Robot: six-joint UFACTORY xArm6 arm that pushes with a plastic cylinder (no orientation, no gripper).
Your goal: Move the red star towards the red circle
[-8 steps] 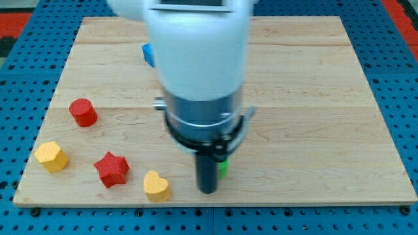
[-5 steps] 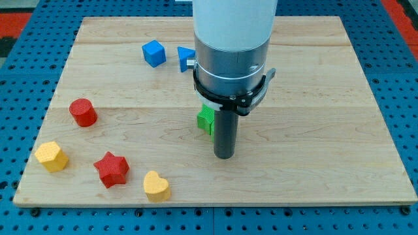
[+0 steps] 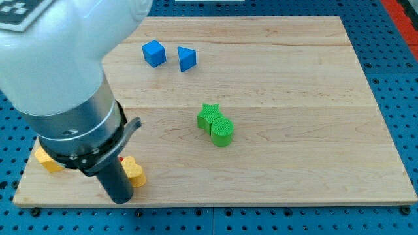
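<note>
My tip is at the view's bottom left, near the board's bottom edge. The arm's big body covers the left part of the board. The red star and the red circle are hidden behind it; only a sliver of red shows beside the rod. A yellow heart sits just right of the rod, touching or nearly touching it. A yellow block peeks out on the left of the arm.
A green star and a green cylinder touch each other at mid-board. A blue cube and a blue triangle lie near the top. The wooden board rests on a blue pegboard.
The arm swung from mid-board to the bottom left and now hides the red star and red circle. The green blocks are uncovered. The yellow heart sits a little further left.
</note>
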